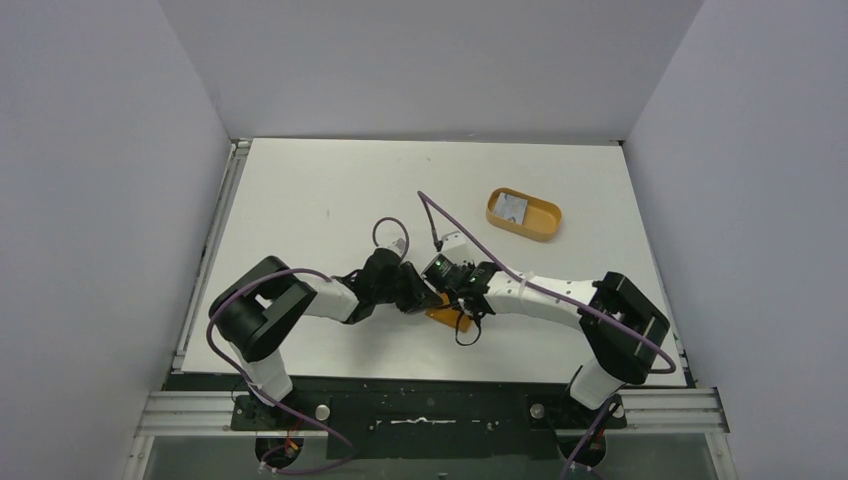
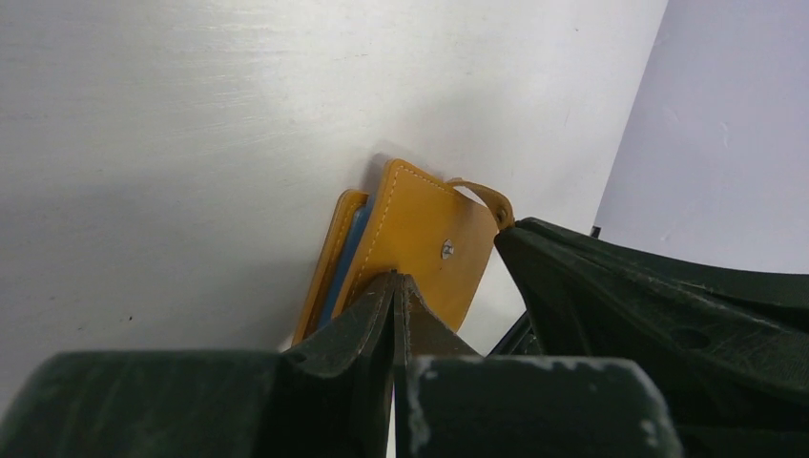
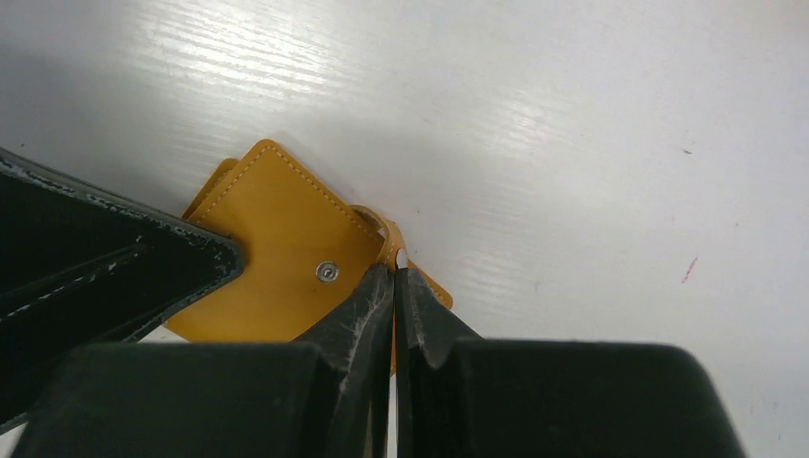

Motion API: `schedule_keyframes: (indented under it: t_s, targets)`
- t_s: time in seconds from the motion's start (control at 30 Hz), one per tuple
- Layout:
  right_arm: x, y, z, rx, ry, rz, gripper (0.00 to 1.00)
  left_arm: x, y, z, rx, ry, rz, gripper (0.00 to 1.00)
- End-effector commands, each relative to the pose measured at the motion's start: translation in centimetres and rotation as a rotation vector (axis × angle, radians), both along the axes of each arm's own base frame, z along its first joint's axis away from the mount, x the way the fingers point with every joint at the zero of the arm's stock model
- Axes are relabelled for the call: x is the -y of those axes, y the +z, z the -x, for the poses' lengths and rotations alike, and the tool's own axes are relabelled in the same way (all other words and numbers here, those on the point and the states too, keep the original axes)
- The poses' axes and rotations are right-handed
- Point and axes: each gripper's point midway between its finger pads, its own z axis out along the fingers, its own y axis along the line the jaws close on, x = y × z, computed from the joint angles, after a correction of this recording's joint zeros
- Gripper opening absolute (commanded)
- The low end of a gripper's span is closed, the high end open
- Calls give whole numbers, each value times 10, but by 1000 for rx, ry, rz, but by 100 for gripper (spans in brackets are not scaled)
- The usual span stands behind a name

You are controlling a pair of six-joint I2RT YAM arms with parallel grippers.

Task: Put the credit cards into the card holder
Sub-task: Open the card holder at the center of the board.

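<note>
A white bench point(image 1: 330, 190) fills the floor of the enclosure, boxed in by 3 plain pale walls: left wall point(image 1: 100, 200), back wall point(image 1: 430, 60) and right wall point(image 1: 760, 200). 1 orange oval tray point(image 1: 535, 232) sits on the far right part of the bench, well apart from the middle. A metal rail point(image 1: 212, 260) runs along the bench's left edge, and an aluminium frame point(image 1: 430, 410) crosses the near edge. Up close, the surface shows a small red mark point(image 3: 689, 269) and a dark speck point(image 2: 131, 318).
</note>
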Motion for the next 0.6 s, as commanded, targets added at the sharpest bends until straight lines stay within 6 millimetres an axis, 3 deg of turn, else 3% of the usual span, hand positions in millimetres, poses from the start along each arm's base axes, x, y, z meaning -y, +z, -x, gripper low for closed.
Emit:
schedule_keyframes:
  t_s: [0.0,0.2,0.4,0.57]
  targets:
    - [15,16,-5,62,-48,10,0,-30,-53,21,-89,-8,-190,0]
    - [14,27,-1,55,-66,-64,0,-23,-29,15,-40,-53,-184,2]
    - [19,42,14,38,-86,-162,0,-11,17,5,45,-102,-163,49]
    - [18,51,32,18,-88,-288,0,-7,43,6,81,-122,-148,64]
